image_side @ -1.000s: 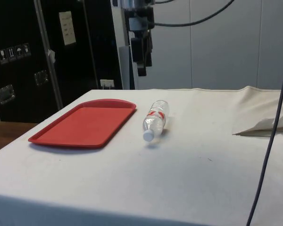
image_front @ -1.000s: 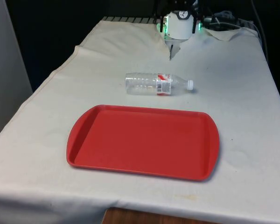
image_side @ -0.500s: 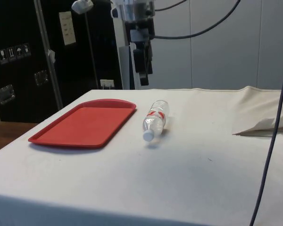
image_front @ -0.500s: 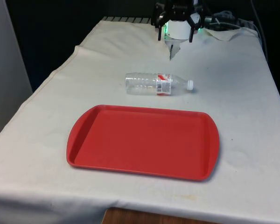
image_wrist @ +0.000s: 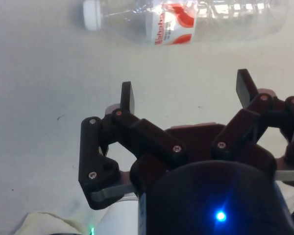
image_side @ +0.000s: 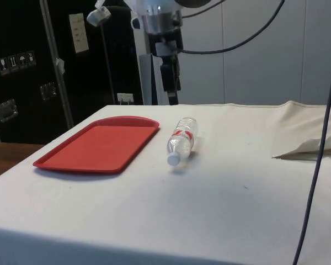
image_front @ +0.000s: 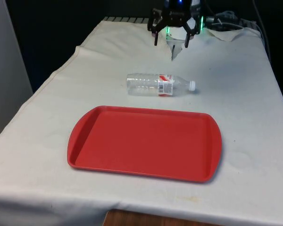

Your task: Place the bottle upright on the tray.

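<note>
Hovering: my fingers (image_wrist: 186, 95) hang spread wide above the worktop (image_front: 236, 108), holding nothing.
Bottle: clear bottle (image_front: 158, 84) lies on its side, white cap toward the front view's right.
Tray: red tray (image_front: 144, 143) sits near the bottle, apart.

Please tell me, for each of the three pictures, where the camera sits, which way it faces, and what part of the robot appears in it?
Front view: faces across the table; red tray nearest, lying water bottle behind, gripper farthest.
Side view: faces from the table's side toward dark cabinets; gripper hangs above the cloth.
Wrist view: looks down past the open fingers at the bottle.
All three views share the bottle.
</note>
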Action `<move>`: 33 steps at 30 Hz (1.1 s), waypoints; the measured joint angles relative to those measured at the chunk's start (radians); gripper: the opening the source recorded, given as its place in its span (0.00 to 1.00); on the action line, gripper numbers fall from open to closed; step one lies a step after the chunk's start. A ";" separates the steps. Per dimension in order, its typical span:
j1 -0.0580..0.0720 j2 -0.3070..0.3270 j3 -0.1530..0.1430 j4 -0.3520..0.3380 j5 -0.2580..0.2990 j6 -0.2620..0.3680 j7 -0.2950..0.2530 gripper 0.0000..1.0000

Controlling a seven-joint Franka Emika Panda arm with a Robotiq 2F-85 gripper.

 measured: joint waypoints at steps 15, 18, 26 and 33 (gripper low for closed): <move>-0.011 0.011 -0.054 -0.048 0.004 0.097 -0.095 1.00; -0.012 0.024 -0.062 -0.048 0.004 0.114 -0.108 1.00; -0.012 0.042 -0.068 -0.048 0.003 0.130 -0.161 1.00; -0.012 0.047 -0.068 -0.048 0.002 0.132 -0.196 1.00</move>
